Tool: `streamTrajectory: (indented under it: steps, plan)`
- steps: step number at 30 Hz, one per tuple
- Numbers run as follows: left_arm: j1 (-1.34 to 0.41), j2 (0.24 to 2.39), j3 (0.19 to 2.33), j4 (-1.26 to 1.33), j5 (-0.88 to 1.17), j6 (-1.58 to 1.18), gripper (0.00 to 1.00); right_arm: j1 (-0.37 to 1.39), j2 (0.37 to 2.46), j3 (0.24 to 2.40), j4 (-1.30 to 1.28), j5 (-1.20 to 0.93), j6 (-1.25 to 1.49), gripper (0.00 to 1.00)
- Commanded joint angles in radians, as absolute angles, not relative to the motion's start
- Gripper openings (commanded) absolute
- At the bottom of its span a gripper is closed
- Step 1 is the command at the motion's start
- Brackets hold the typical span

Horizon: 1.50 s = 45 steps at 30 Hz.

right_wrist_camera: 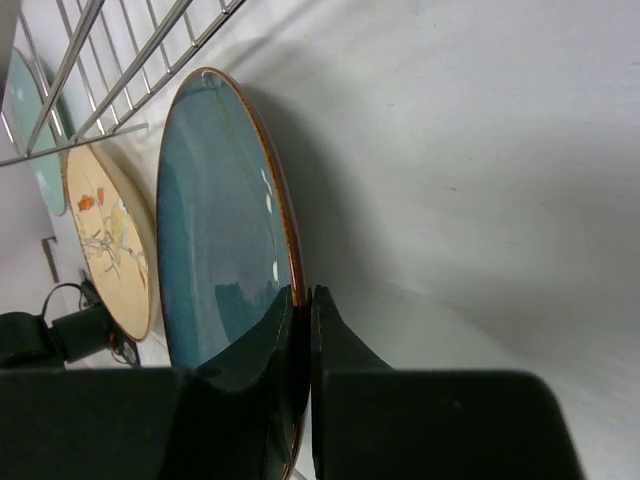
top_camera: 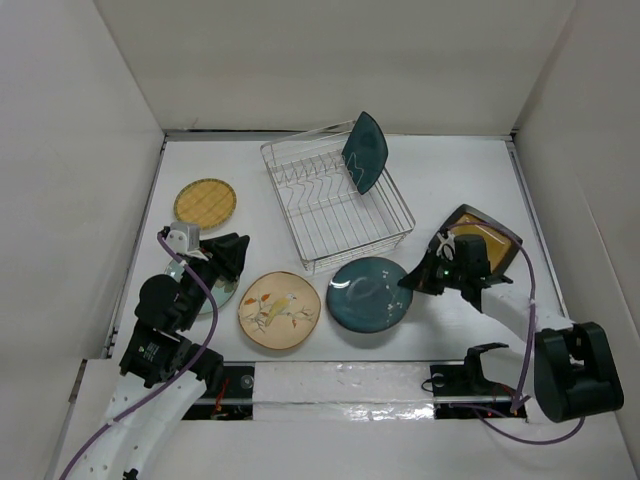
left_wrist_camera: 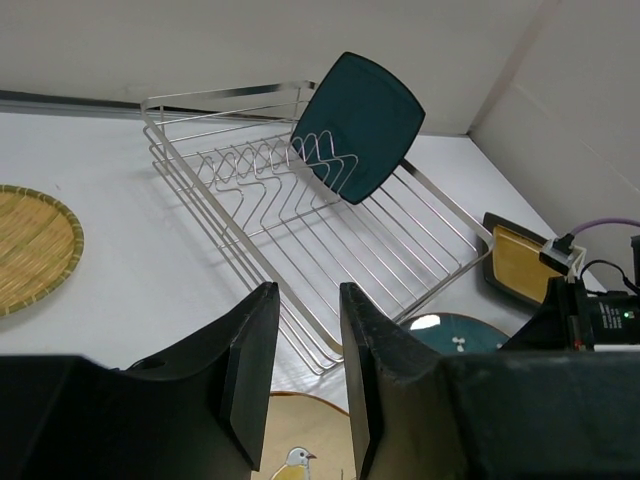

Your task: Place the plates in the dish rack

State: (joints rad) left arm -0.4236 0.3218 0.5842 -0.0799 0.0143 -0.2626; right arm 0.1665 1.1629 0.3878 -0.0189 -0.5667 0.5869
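A: Right gripper?
B: Right gripper (right_wrist_camera: pixel 300 297) is pressed almost together, pinching the rim of the dark teal plate (right_wrist_camera: pixel 215 220). 1 finger sits on the plate's face, 1 on its outer side. I cannot tell whether the plate is off the table (top_camera: pixel 470 170).

A: Left gripper?
B: Left gripper (left_wrist_camera: pixel 305 300) is parted by a narrow gap, with nothing between the fingers and touching nothing. It points toward the rack (left_wrist_camera: pixel 300 215).

A: Arm poses?
B: Right arm stretches from the near right corner leftward and low, its wrist over the near edge of the amber plate (top_camera: pixel 490 238). Left arm is folded close to its base, wrist raised over the pale green plate (right_wrist_camera: pixel 40 180).

A: Counts?
B: 2 arms, 1 rack, 6 plates. 1 plate is in the rack: the teal square (top_camera: pixel 365 150) stands tilted at its far right corner. 5 lie on the table.
- The yellow plate (top_camera: pixel 205 202) is left of the rack.
- The floral plate (top_camera: pixel 279 310) and the dark teal lie side by side, just in front of the rack.
- The amber is to the rack's right.
- The pale green is at near left, mostly hidden.
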Motion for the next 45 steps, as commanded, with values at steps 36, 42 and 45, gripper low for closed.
streamTrajectory:
  steps: [36,42,45]
  plan:
    - [-0.419,0.35,0.603,-0.051,0.026,-0.258,0.32,0.515,1.739,1.736,0.334,0.511,-0.165,0.0]
    - [-0.419,0.35,0.603,-0.052,0.018,-0.256,0.33,0.525,1.85,1.835,0.341,0.56,-0.271,0.0]
    - [-0.419,0.35,0.603,-0.051,0.018,-0.255,0.33,0.534,1.871,1.821,0.344,0.563,-0.287,0.0]
